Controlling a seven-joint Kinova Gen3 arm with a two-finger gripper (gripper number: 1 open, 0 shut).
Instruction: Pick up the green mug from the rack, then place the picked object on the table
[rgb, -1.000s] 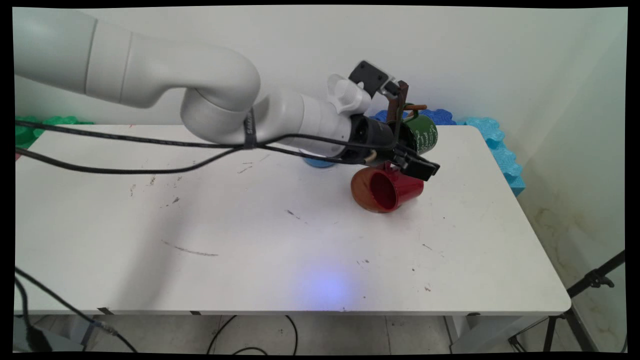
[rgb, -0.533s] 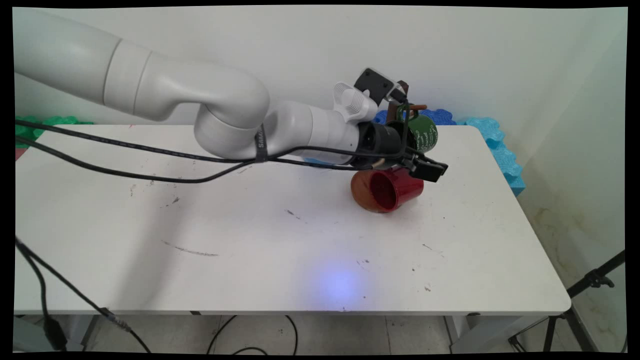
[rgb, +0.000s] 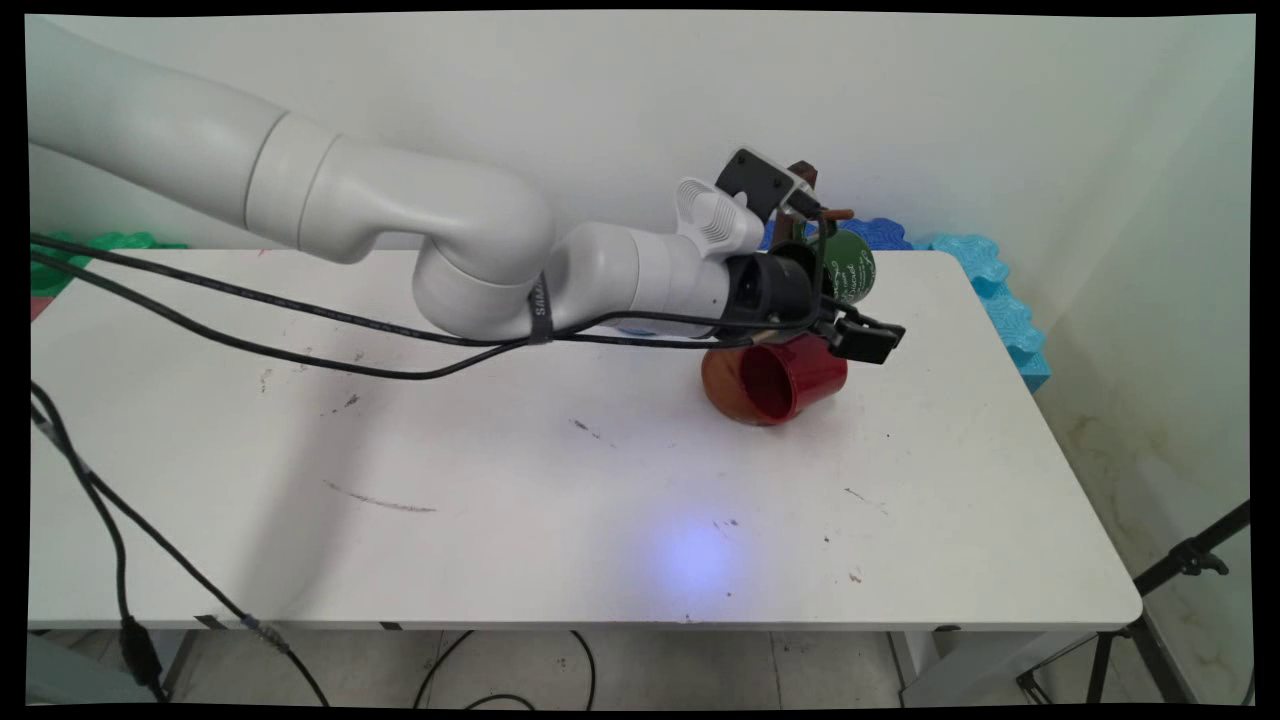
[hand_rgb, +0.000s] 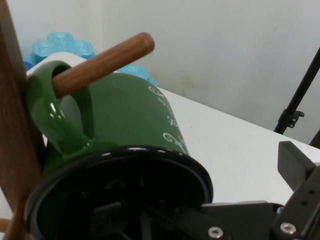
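Main view is showing a red mug (rgb: 782, 378) hanging by its handle above the white counter (rgb: 560, 480). Just above it, the pincer (rgb: 850, 330) is reaching rightward from a low, nearly level arm. Behind, a green mug (hand_rgb: 120, 130) is hanging by its handle on a wooden peg (hand_rgb: 102, 64) of a rack (hand_rgb: 12, 125). One finger appears inside the green mug's mouth; the pincer is open, not clamping its rim. A sideways push could be slipping the mug off its peg or tipping the rack.
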